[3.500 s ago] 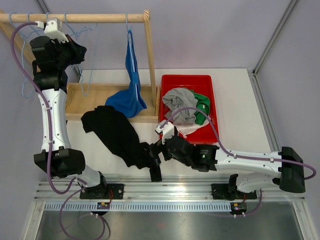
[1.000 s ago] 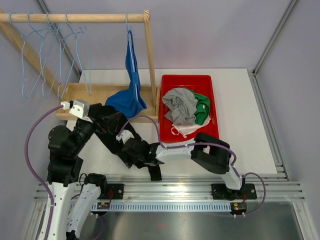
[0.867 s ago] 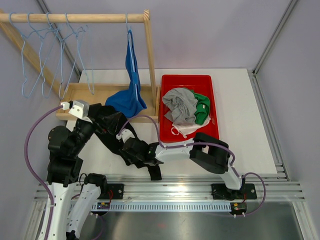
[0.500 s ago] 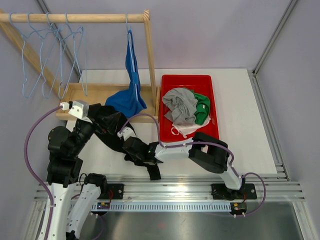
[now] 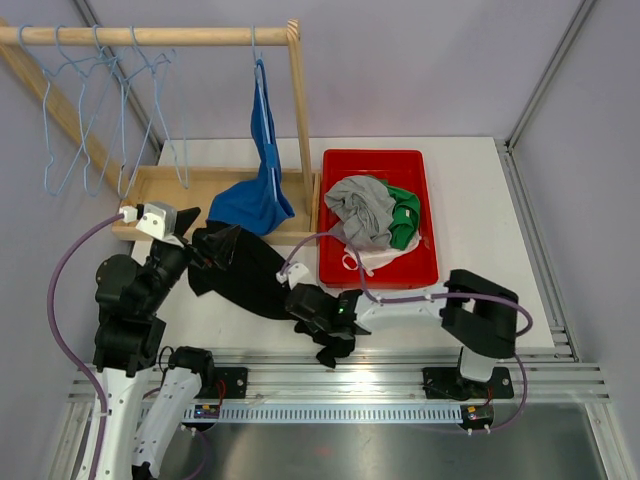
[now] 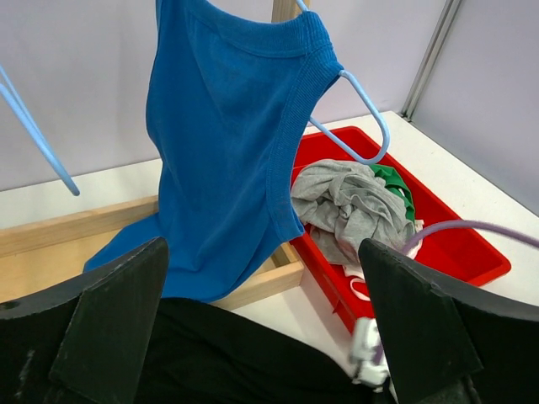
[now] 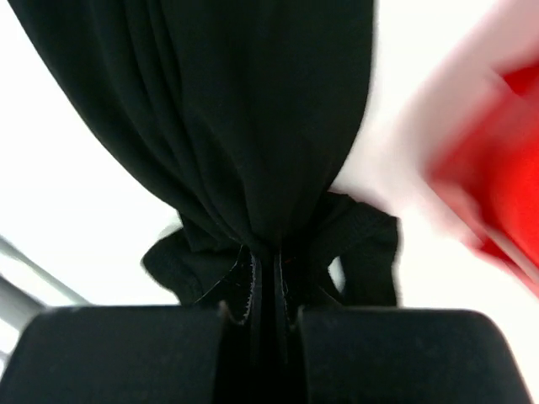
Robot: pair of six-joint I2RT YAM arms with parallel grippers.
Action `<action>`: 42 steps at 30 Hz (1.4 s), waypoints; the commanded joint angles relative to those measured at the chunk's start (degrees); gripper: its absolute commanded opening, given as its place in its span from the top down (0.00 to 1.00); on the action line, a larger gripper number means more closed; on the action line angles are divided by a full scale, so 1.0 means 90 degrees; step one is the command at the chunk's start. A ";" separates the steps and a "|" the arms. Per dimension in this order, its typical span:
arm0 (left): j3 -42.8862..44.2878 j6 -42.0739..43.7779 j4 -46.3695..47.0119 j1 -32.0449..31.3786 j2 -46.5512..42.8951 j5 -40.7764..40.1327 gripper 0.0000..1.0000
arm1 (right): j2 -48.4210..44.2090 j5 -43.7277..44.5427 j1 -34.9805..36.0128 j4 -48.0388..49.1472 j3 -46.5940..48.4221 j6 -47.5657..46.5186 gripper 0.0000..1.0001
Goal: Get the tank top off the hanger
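Right fingers [image 7: 263, 290] are clamped flat shut on a gathered fold of the black garment [image 5: 250, 280], down by the near edge of the surface [image 5: 480, 200], with a short tail of cloth trailing past the pinch. The rest of it stretches back towards the left side, where the left fingers [image 5: 207, 226] hang over its far end, spread as wide as they go and holding nothing. The blue tank top [image 6: 227, 151] is still up on its pale hanger [image 6: 362, 126] at the right end of the wooden rail [image 5: 150, 36], its hem slumped on the rack's base at the far left of the surface. So this looks like clearing the black piece, probably into the red tray [image 5: 378, 155] just beside it. To do that cleanly, lift before swinging so the long trailing end comes off the surface instead of dragging. Carry it high over the tray's near wall and let go well inside, on top of the grey and green heap. The pinch looks narrow, so a slow, steady swing seems wise. Keep the left arm out of the cloth's path
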 commanded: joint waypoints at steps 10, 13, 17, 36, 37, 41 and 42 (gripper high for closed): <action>-0.0033 0.0082 0.0216 -0.0038 -0.0015 -0.0149 0.01 | -0.3554 0.1529 0.0349 -0.2792 0.0098 0.0574 1.00; -0.0043 0.0082 0.0206 -0.0038 -0.0005 -0.0149 0.01 | -0.4004 0.2037 0.0359 -0.3437 0.0458 0.0574 1.00; -0.0043 0.0082 0.0206 -0.0038 0.0024 -0.0149 0.01 | -0.4308 0.2876 0.0349 -0.4180 0.1094 0.0457 1.00; -0.0043 0.0092 0.0186 -0.0048 0.0132 -0.0207 0.01 | -0.3832 0.3358 -0.0460 -0.2169 0.4286 -0.3293 1.00; -0.0043 0.0102 0.0186 -0.0048 0.0132 -0.0207 0.01 | -0.3733 0.3076 -0.0606 -0.2266 0.4395 -0.3293 1.00; -0.0043 0.0102 0.0186 -0.0048 0.0132 -0.0217 0.01 | -0.3197 0.2060 -0.1602 -0.2599 0.4796 -0.2884 1.00; -0.0043 0.0102 0.0177 -0.0048 0.0122 -0.0208 0.01 | -0.3137 0.1845 -0.2029 -0.2589 0.4816 -0.2815 1.00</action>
